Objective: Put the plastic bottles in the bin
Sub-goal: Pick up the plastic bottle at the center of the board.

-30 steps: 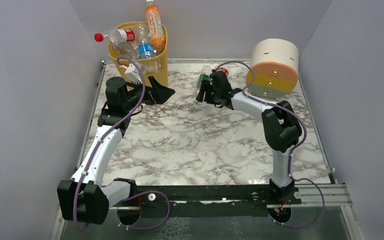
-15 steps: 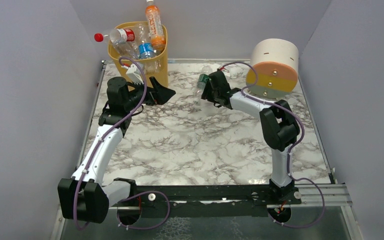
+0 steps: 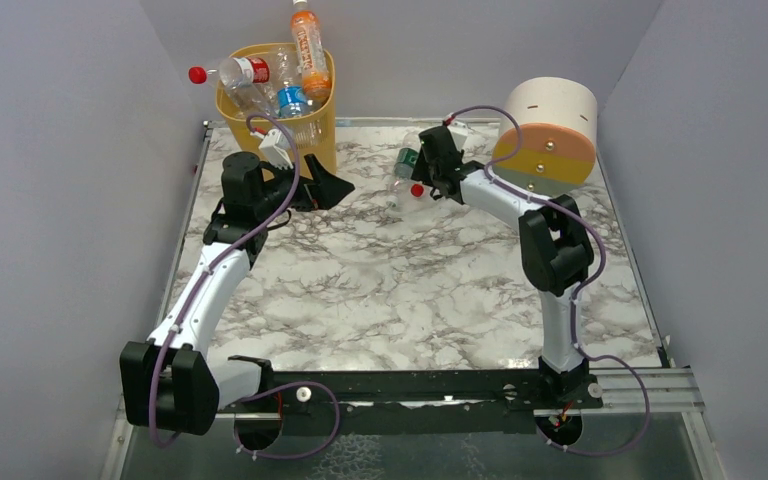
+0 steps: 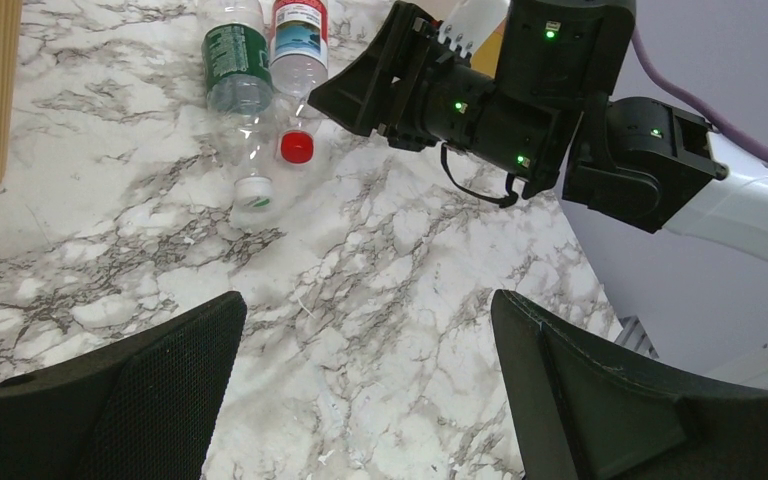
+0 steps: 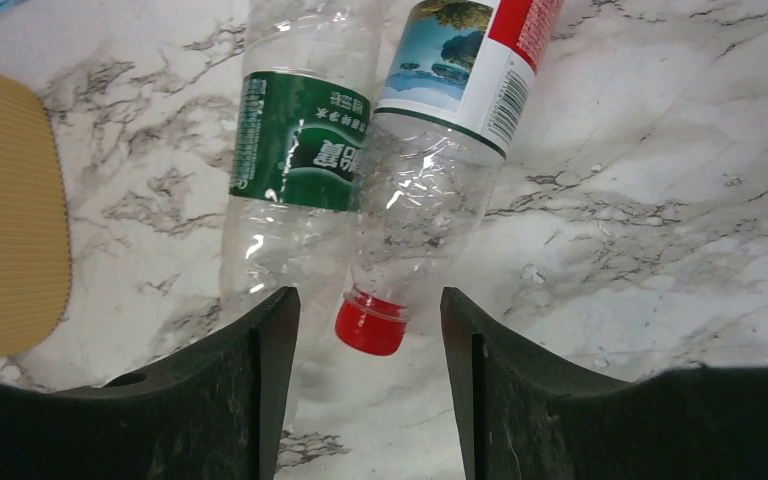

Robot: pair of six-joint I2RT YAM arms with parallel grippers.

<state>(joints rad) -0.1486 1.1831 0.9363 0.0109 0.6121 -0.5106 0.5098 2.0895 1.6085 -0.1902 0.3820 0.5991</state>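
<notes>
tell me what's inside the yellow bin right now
Bottles fill the bin: an orange-labelled bottle stands tallest, a red-capped bottle leans over the left rim, a blue-labelled bottle sits between. Whatever lies deeper is hidden by them and the wall.

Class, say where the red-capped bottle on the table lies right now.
In the right wrist view the red-capped bottle lies on the marble table, beside the green-labelled bottle, its cap beyond the tips of the open right pincer.
</notes>
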